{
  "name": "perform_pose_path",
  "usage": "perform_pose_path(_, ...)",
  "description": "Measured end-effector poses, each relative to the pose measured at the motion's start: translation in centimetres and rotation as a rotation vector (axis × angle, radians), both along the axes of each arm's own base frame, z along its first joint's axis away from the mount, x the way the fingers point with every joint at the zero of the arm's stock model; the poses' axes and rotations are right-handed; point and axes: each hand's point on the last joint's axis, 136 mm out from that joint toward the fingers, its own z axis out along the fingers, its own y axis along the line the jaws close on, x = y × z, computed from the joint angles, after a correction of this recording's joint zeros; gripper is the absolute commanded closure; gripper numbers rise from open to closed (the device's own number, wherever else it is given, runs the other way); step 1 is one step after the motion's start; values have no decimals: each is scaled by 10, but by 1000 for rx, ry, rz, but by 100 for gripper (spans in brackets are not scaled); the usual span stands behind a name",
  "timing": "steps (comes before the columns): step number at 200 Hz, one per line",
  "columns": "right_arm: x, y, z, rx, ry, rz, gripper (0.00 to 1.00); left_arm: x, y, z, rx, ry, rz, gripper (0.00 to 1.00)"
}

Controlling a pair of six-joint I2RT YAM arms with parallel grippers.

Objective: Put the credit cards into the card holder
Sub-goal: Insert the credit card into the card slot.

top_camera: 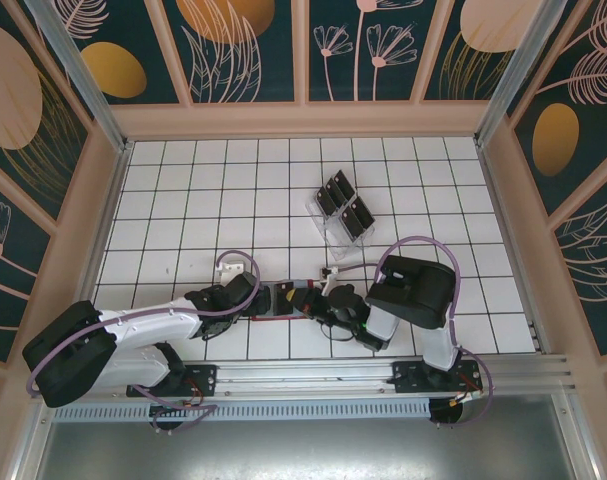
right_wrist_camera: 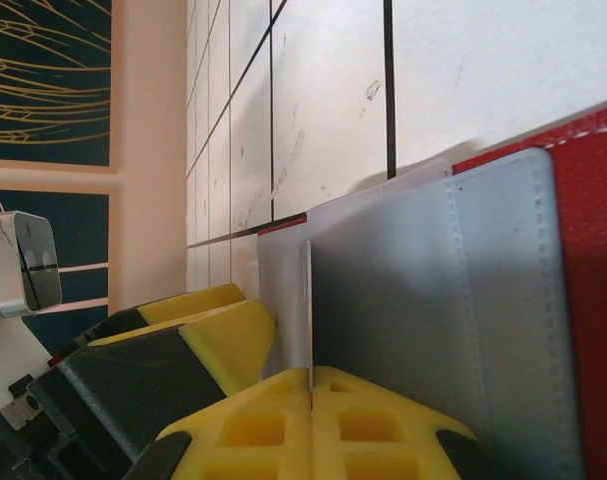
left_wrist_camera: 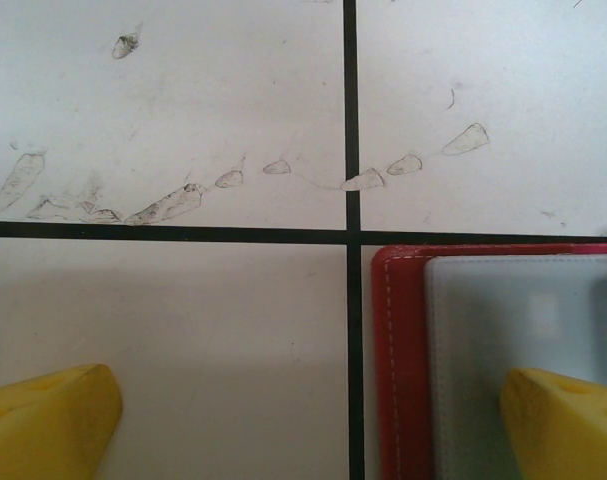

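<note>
Looking down on a white tiled table [top_camera: 183, 200] with black grid lines, two robot arms meet at 6 o'clock, near the front edge. Between them lies one small red folding wallet [left_wrist_camera: 398, 380], open, its grey inner pockets facing up. The left gripper [left_wrist_camera: 303, 425], at the wallet's 9 o'clock, is spread wide and grasps nothing. One yellow fingertip [left_wrist_camera: 568, 425] hangs over the grey pocket, the other over bare tile. The right gripper [right_wrist_camera: 311, 390], at the wallet's 3 o'clock, is pinched tight on one thin credit card [right_wrist_camera: 310, 300], seen edge-on against the grey pockets. Whether its tip sits inside a pocket cannot be told. At the wallet's 1 o'clock, well apart, stands one clear plastic slotted rack [top_camera: 335, 240] holding four black rectangular cards [top_camera: 351, 220].
</note>
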Motion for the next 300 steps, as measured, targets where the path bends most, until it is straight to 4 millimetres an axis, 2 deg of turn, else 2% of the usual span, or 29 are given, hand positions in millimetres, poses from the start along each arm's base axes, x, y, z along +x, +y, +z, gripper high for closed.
perform_pose_path(55, -1, 9, -1, 4, 14, 39, 100, 0, 0, 0, 0, 0, 0, 1)
perform_pose_path(75, -1, 11, -1, -3, 20, 45, 86, 0, 0, 1, -4, -3, 0, 1)
perform_pose_path(96, 0, 15, 7, -7, 11, 61, 70, 0, -1, 3, -14, -4, 1, 2)
perform_pose_path(156, 4, 20, 14, -137, -7, 102, 53, -6, 16, 11, 23, 3, 38, 1)
perform_pose_path(205, 10, 24, 13, -319, -30, 142, 52, 4, 29, 27, 10, -23, 104, 1)
perform_pose_path(300, 10, 22, 4, -492, -47, 218, 52, -8, 40, 10, 62, 56, 137, 1)
